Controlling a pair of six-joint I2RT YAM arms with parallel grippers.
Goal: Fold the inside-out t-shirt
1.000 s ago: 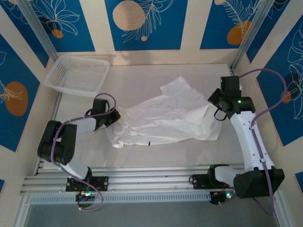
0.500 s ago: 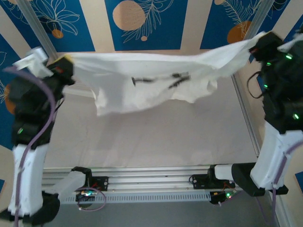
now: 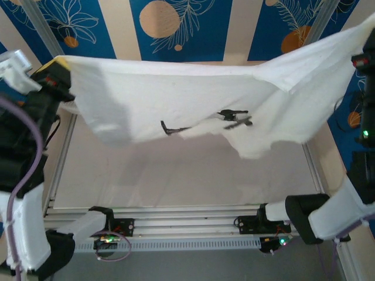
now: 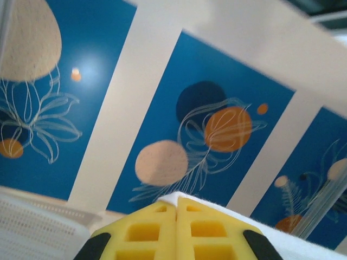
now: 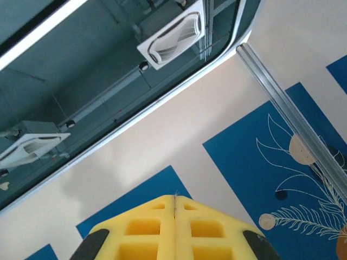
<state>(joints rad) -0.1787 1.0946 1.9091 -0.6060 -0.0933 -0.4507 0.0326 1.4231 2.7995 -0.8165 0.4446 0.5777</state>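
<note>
Had the t-shirt (image 3: 176, 99) stretched in the air above the table (image 3: 176, 181), spread wide like a banner. Left gripper (image 4: 176, 208) was pinched together on its corner over the table's left edge. Right gripper (image 5: 174, 203) was pinched together too, and from the top view it carried the opposite corner over the right edge.

My read: the step was spread-and-lay. I'd hold the top edge taut, level the right end (it looked higher), then lower both ends together so the hem lands first and flat. The lower edge hung uneven, with dark marks I couldn't identify.

Table was pale and matte, with a rail (image 3: 187, 213) along its near edge and a mesh basket (image 4: 32, 227) by its left side. Blue patterned wall panels (image 3: 176, 29) stood behind the table, with a ceiling vent (image 5: 173, 35) overhead.
</note>
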